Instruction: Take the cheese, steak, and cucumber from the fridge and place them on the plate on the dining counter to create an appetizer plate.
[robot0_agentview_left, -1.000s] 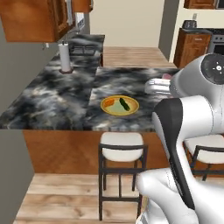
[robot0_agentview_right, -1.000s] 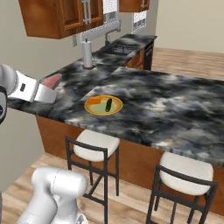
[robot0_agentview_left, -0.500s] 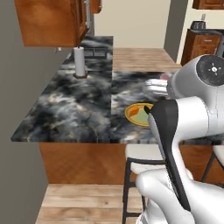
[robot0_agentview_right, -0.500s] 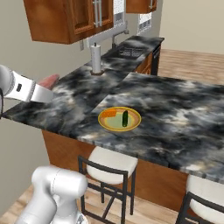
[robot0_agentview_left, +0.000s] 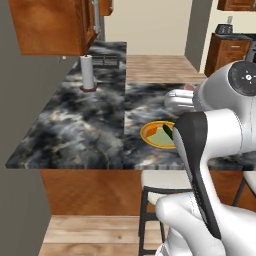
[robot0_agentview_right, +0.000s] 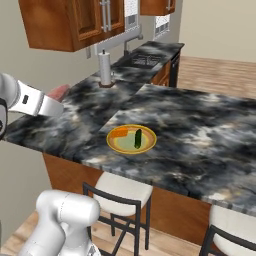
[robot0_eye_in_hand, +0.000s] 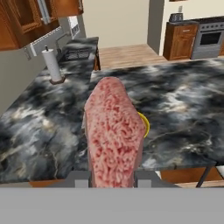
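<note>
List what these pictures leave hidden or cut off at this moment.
- Plate, left base view: right part behind the arm.
- Plate, hand view: mostly behind the steak.
- Gripper, hand view: fingertips hidden by steak.
- Steak, right base view: just an end showing.

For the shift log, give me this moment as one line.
holding: steak between fingers | plate: cheese and cucumber on it | dining counter: plate near front edge | steak: not yet on plate
</note>
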